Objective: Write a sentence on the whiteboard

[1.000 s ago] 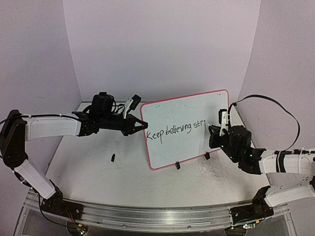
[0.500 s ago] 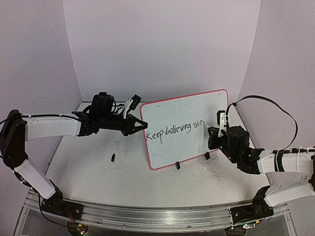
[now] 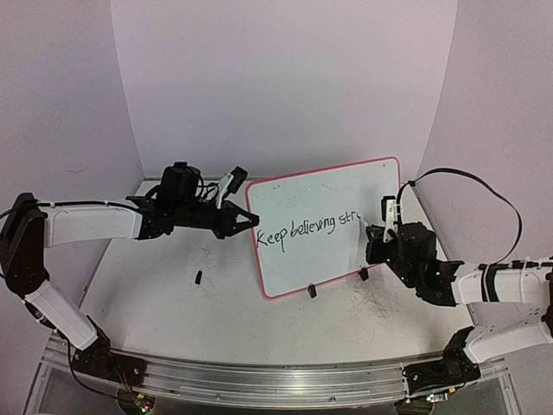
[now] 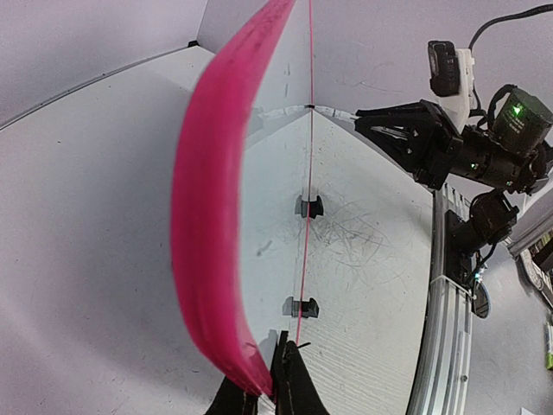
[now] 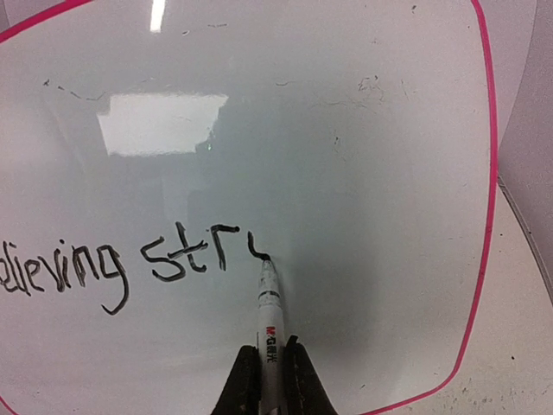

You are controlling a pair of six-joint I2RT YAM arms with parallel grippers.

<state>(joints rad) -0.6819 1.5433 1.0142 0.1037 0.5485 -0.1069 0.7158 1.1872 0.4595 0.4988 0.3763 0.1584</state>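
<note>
**A:** Where is the whiteboard [image 3: 333, 194]?

**B:** It stands on the table [image 3: 173, 311], propped nearly upright on its long lower edge, between the 2 arms. 2 small black clips [image 3: 312, 290] sit at that lower edge and touch the tabletop. The writing face is turned toward the arm bases.

**A:** What keeps it up?

**B:** The left gripper [image 4: 270, 380] is clamped narrow on the pink rim at the board's left edge. In the left wrist view the rim curves up out of the pinched fingers.

**A:** And the right side?

**B:** The right gripper [image 5: 269, 363] has its fingers closed tight around the barrel of a black-and-white marker [image 5: 269, 311]. The marker points away from the wrist, and its tip touches the board face.

**A:** How does the sentence [image 3: 307, 229] read?

**B:** It is 1 line of black handwriting across the middle of the board: "Keep believing str". After the "r" comes a short curved stroke, and the marker tip sits at the end of it. Right of that the board is bare white up to the rim.

**A:** Anything else on the table?

**B:** 1 small black piece [image 3: 199, 277] lies left of the board and well apart from it. I cannot tell what it is. There are also grey scribble marks on the tabletop near the right clip.
</note>
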